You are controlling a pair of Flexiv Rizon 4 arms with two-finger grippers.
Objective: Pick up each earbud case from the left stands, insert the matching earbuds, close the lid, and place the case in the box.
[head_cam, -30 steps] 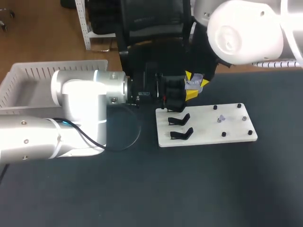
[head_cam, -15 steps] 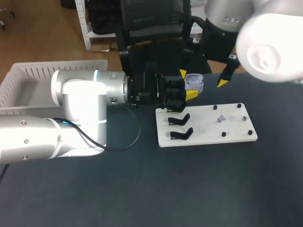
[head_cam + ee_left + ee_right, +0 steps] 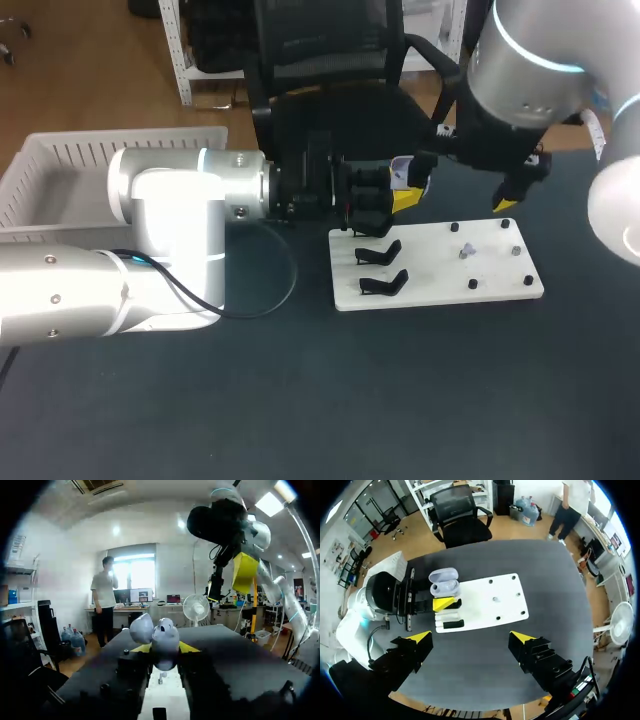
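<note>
left gripper (image 3: 165,649): clamped on the case (image 3: 157,636) from both sides, up in the air by the board's far left corner
case: pale lilac, lid flipped open
right gripper (image 3: 471,637): fingers spread wide, holding nothing, hanging high over the worktop (image 3: 300,400)
board (image 3: 440,275): white, flat on the worktop, three black stands (image 3: 381,267) at its left end
box (image 3: 60,165): white basket, way off left behind the left arm

Bare dark table (image 3: 400,400) before the white board (image 3: 440,272); black stands (image 3: 380,253) and pegs (image 3: 472,284) on it.
</note>
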